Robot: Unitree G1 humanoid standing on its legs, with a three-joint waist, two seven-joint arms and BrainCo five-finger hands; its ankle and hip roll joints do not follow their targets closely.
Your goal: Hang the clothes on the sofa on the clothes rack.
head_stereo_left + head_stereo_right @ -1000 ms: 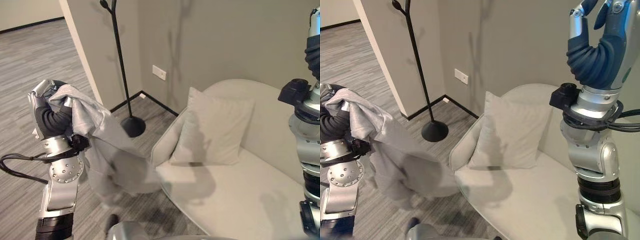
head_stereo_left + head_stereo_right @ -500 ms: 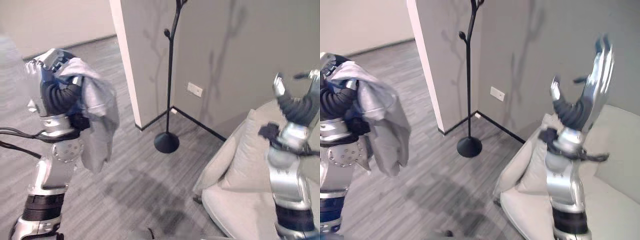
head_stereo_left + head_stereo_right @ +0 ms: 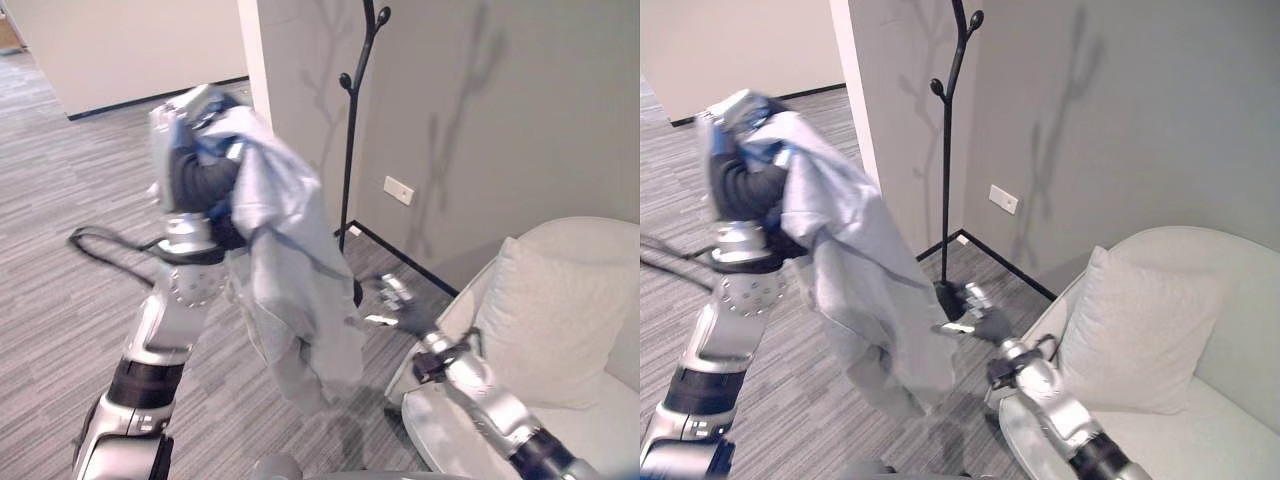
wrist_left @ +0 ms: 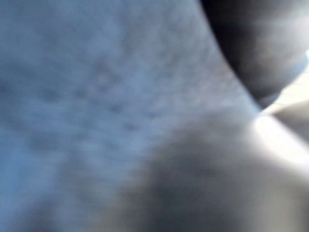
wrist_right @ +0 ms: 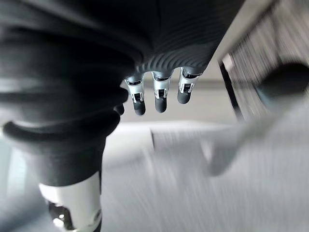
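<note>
A light grey garment (image 3: 290, 270) hangs from my raised left hand (image 3: 188, 150), whose fingers are curled into its top; the cloth (image 4: 72, 96) lies right against the left wrist camera. It hangs just in front of the black clothes rack (image 3: 349, 150), hiding the pole's lower part and its base. The rack's hooked top (image 3: 962, 25) rises above the garment. My right hand (image 3: 397, 305) is low beside the garment's lower edge, its fingers (image 5: 160, 99) straight and holding nothing.
The pale sofa (image 3: 590, 240) with a cushion (image 3: 545, 315) stands at the right, close to the rack. A white wall corner (image 3: 255, 60) juts out behind the rack. A wall socket (image 3: 398, 190) sits low on the grey wall.
The camera has turned further towards the rack. My left hand has carried the garment closer to the pole. My right arm has dropped from overhead to beside the cloth's lower edge.
</note>
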